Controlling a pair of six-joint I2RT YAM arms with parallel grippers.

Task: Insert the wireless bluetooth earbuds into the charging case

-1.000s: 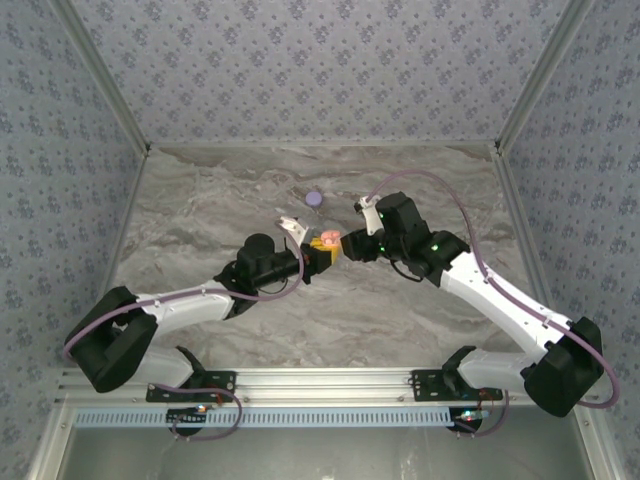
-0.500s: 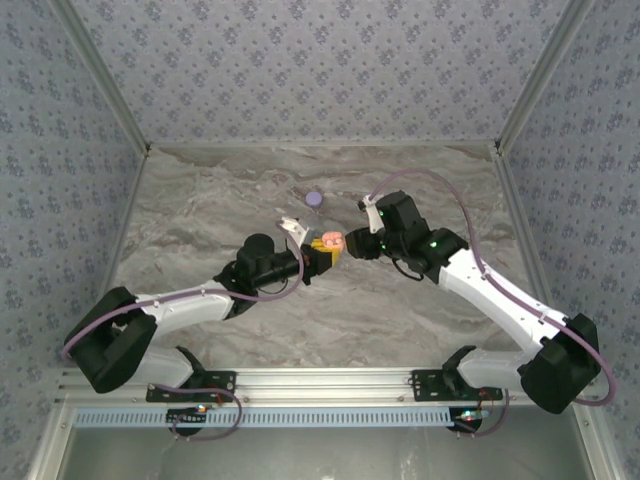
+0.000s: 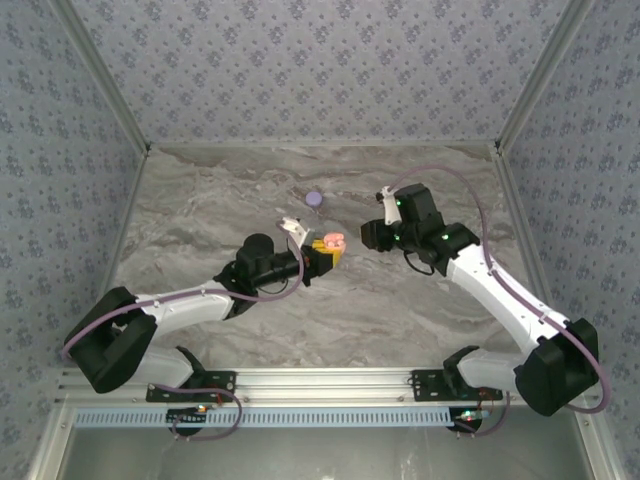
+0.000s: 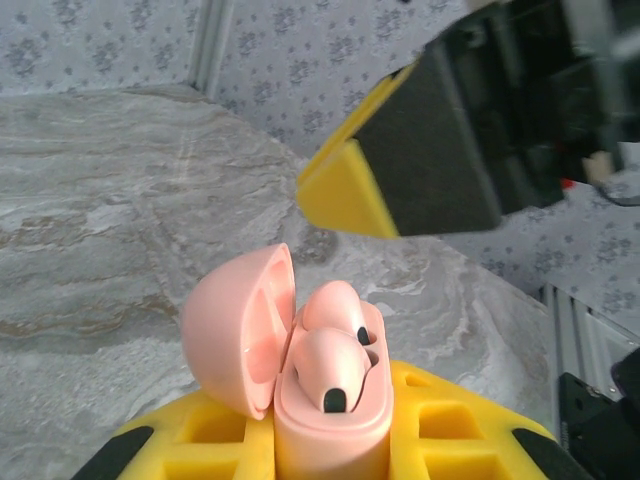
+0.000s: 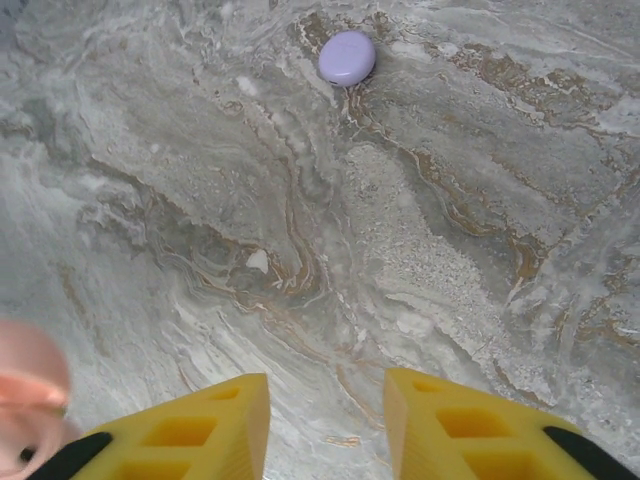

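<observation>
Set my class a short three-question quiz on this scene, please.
1. True or false: the charging case has its lid shut.
2. How many earbuds sit in the case? A none, B one, C two.
3. Fill in: the case is gripped by the ____ end effector.
Key: 1 false; 2 C; 3 left end effector.

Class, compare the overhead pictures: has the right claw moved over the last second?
Yes. The right claw has pulled back rightward, away from the fixed purple disc and from the pink case.
</observation>
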